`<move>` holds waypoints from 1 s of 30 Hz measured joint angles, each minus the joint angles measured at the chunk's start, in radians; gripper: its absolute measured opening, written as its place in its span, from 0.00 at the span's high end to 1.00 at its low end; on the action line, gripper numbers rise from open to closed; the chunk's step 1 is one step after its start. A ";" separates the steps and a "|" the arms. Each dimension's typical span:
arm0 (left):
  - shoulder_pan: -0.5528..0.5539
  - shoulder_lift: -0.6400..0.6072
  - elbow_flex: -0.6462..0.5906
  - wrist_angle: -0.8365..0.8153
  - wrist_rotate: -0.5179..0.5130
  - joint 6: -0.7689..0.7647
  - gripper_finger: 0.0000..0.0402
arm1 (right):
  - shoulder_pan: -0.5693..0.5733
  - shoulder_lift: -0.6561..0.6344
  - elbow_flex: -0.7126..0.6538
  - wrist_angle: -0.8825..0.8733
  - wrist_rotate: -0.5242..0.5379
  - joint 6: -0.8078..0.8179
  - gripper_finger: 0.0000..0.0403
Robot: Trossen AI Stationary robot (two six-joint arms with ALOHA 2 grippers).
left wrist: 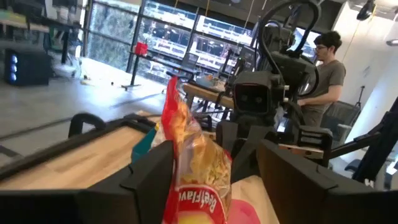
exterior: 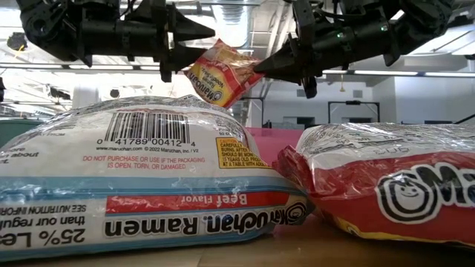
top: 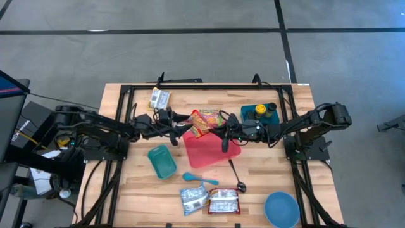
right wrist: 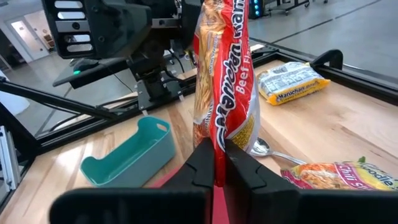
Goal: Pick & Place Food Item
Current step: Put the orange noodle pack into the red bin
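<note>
The right gripper [right wrist: 214, 163] pinches the noodle packet [top: 205, 121] above the red plate [top: 212, 152] near centre, while the left gripper [left wrist: 214, 180], from nine o'clock, stands open around it, seemingly mid-handover.

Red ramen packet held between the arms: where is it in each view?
High view: red ramen packet at centre, above the pink tray.
Low view: top centre, hanging in the air.
Left wrist view: centre, between open fingers.
Right wrist view: upright, pinched at its bottom edge.
Shared landmark: teal bin.
</note>
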State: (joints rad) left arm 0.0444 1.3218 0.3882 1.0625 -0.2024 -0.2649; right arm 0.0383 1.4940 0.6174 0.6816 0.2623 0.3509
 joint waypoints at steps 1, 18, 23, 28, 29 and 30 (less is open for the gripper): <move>0.000 -0.010 0.000 -0.013 0.000 0.012 0.42 | 0.000 0.000 0.000 0.001 0.000 -0.007 0.99; 0.001 -0.247 0.000 -0.301 -0.012 0.058 0.46 | 0.035 -0.083 0.000 -0.118 0.001 -0.021 1.00; 0.001 -0.271 0.000 -0.330 -0.013 0.059 0.48 | 0.075 -0.168 0.000 -0.262 0.049 -0.002 1.00; 0.001 -0.271 0.000 -0.332 -0.016 0.059 0.50 | 0.130 -0.260 0.000 -0.435 0.156 0.067 1.00; 0.001 -0.271 0.000 -0.332 -0.016 0.058 0.50 | 0.143 -0.277 0.000 -0.471 0.183 0.085 1.00; 0.001 -0.271 0.000 -0.332 -0.016 0.059 0.50 | 0.155 -0.290 0.000 -0.503 0.212 0.103 1.00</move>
State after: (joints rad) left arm 0.0452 1.0512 0.3882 0.7310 -0.2180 -0.2064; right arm 0.1930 1.2042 0.6178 0.1786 0.4745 0.4542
